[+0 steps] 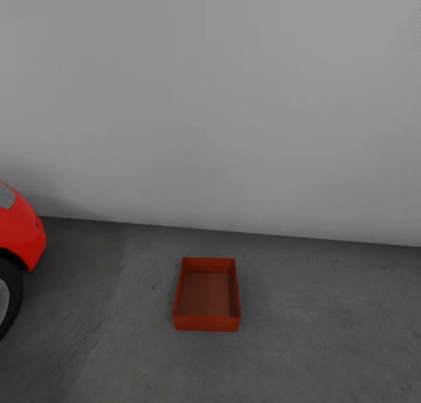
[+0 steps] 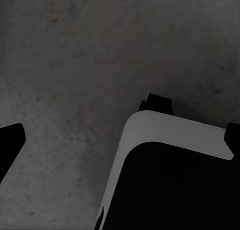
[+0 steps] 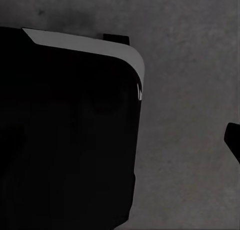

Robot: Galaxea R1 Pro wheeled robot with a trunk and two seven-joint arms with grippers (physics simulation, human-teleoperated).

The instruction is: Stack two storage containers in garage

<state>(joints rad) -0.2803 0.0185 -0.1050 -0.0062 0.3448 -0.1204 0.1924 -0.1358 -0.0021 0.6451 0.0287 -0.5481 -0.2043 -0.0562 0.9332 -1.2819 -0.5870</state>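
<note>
One container [image 1: 206,295] down on garage floor [image 1: 327,333], near car [image 1: 17,239]. Claw states: both open. Fetch the second; lower squarely, edges aligned, atop it.

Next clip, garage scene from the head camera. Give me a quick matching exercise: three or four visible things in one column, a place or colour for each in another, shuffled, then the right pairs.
Things:
1. storage container
2. red car
3. wall
4. floor

Descriptions:
A. dark grey and mottled, across the lower part of the head view
B. at the left edge of the head view, partly cut off, one wheel showing
C. plain white-grey, filling the upper part of the head view
D. open-topped and empty, orange-red, standing on the concrete near the centre

Pairs: 1-D, 2-B, 3-C, 4-A
</note>
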